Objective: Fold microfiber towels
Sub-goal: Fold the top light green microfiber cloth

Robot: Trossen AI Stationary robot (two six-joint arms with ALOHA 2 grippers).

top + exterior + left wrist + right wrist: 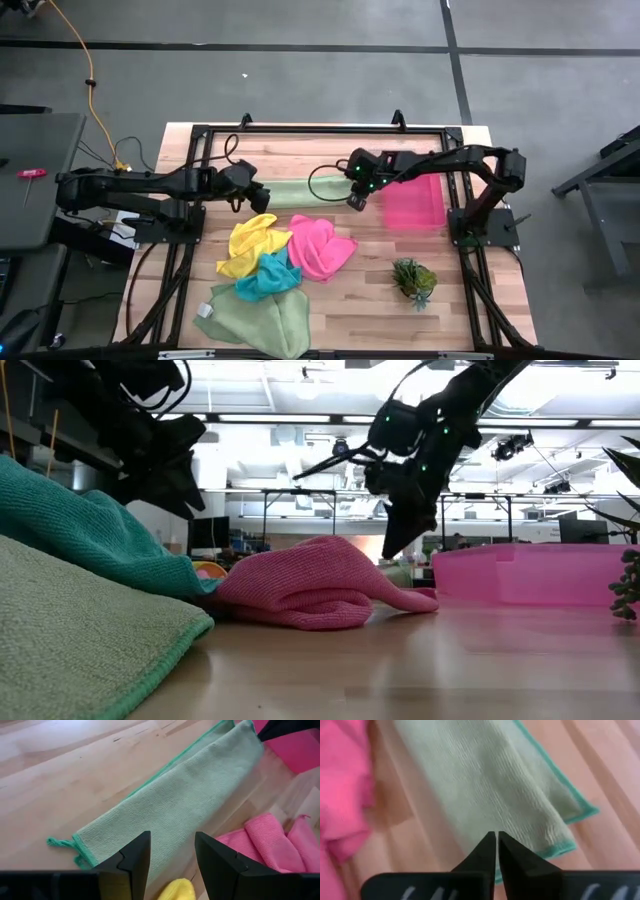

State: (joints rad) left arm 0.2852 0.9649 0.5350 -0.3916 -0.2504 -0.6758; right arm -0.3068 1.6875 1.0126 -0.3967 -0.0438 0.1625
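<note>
Arms hide the middle green towel (295, 192)'s ends in the high view.

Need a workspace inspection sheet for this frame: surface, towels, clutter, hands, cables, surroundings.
Surface: wooden table, inside a black frame.
Job's things: folded pale green towel lies as a long strip between the hands; yellow towel, hot pink towel and teal towel bunched mid-table; second pale green towel at the near edge.
Clutter: pink tray under the right arm; small green plant.
Hands: left hand open over one end of the strip; right hand shut above the other end, holding nothing.
Cables: orange cord on the floor, left.
Surroundings: grey floor; tables and lights in the room behind.
</note>
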